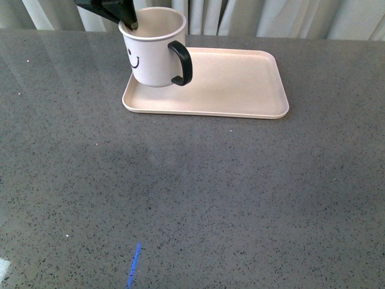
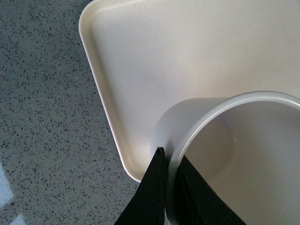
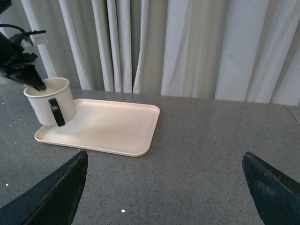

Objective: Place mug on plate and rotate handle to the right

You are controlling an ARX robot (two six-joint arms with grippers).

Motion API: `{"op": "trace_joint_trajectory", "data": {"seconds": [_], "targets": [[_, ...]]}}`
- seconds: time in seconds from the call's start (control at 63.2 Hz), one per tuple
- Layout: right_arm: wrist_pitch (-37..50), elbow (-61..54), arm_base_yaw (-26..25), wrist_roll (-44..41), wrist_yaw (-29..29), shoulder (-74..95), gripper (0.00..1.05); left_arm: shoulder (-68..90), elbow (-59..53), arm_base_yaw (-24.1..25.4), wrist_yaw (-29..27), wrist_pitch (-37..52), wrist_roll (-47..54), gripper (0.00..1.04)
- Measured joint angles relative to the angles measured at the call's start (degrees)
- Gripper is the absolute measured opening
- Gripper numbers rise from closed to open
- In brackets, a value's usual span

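In the front view, our left gripper (image 1: 129,21) pinches the rim of the mug (image 1: 151,53). The mug leans over the left end of the plate (image 1: 240,90), and its handle (image 1: 182,62) points right and slightly toward us.

The left wrist view shows one finger inside the rim and one outside.

In the right wrist view, our right gripper (image 3: 164,157) is spread wide, empty and well apart.

We judge the placing step to be in hand. Next we should set the mug flat, let go, then trim the handle rightward.

The mug (image 3: 49,101) tilts at one end of the plate (image 3: 108,126), handle (image 3: 56,112) to the right, the left end effector (image 3: 40,86) pinching its rim. The right end effector (image 3: 164,154) gapes wide, well apart from the plate.
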Motion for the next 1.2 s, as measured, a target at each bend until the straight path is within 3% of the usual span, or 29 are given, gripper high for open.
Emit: {"op": "trace_joint_trajectory", "data": {"seconds": [0.586, 1.203], "targets": [[0.0, 0.0, 0.0, 0.02, 0.0, 0.0, 0.96, 13.99, 19.63, -2.8, -0.81, -6.95, -0.76, 0.02], [0.0, 0.0, 0.0, 0.02, 0.0, 0.0, 0.96, 15.34, 19.52, -4.68, -1.46, -4.04, -1.05, 0.02]]}}
